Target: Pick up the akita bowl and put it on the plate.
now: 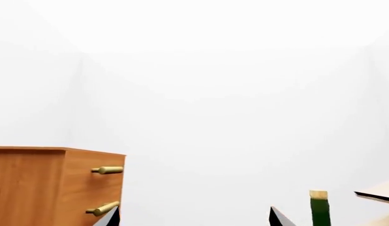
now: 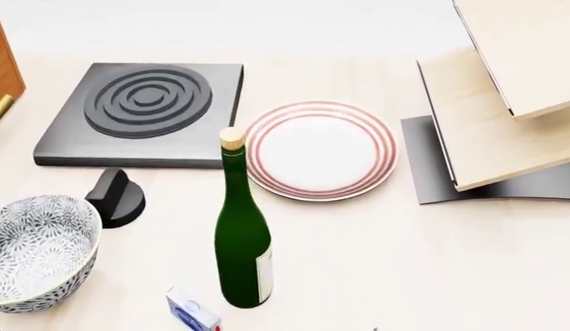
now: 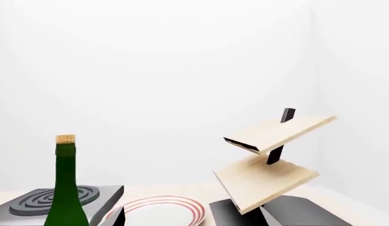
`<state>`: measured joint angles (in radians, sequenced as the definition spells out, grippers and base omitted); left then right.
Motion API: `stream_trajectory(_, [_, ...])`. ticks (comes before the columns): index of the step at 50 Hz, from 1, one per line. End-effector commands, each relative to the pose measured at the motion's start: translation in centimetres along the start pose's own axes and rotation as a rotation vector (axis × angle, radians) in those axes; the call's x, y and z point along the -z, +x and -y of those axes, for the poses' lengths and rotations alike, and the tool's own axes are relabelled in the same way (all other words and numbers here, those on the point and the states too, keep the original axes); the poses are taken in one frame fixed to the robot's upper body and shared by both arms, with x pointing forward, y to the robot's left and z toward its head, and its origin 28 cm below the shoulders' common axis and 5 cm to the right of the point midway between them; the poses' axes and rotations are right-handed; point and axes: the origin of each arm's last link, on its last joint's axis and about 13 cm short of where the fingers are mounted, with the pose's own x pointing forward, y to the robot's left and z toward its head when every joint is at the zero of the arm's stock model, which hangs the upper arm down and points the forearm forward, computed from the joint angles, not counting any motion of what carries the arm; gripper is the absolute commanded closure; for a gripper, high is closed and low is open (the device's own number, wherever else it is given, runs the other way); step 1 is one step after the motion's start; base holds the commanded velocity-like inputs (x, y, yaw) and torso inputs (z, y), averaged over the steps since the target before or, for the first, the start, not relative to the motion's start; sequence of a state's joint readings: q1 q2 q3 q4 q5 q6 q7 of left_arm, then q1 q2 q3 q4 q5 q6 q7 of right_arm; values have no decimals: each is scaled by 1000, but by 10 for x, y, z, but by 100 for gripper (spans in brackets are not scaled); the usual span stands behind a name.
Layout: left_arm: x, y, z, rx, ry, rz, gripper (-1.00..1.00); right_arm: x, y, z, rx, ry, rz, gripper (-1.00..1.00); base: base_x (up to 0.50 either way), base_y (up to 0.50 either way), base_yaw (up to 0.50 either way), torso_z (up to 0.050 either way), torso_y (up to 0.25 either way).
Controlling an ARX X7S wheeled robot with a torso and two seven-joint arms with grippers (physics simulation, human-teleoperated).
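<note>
Standing bottle (image 2: 241, 241) shows a white, unreadable label.

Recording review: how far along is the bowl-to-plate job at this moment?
Nothing looks done. The akita bowl sits on the table at the head view's lower left, apart from the bare plate. Nothing is in hand: both grippers' open fingertips hold nothing. Grasping, lifting past the wine bottle and placing remain.

On the pale tabletop (image 2: 433, 262) I see the akita bowl (image 2: 36, 252), white with a dense grey-blue floral pattern, and the plate (image 2: 320, 149), white with concentric red rings. The bottle (image 2: 241, 238) is dark green with a tan cork. The burner (image 2: 142, 110) is dark grey with raised rings. Beyond my left fingertips, the cabinet (image 1: 53, 186) is orange-brown wood with brass handles.
</note>
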<state>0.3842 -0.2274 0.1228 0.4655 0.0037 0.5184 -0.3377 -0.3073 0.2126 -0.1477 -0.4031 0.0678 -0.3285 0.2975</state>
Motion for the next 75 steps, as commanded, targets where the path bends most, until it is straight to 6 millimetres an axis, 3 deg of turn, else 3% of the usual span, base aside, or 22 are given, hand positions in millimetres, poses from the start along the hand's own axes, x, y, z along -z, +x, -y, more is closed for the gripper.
stream_trajectory(1, [0, 0, 0, 0, -1, 1, -100, 0, 0, 0, -5, -1, -1, -100, 250, 0, 0, 0, 0])
stream_trajectory(75, [2, -1, 1, -1, -2, -2, -100, 2, -1, -3, -28, -7, -10, -100, 164, -50, 0, 0, 0])
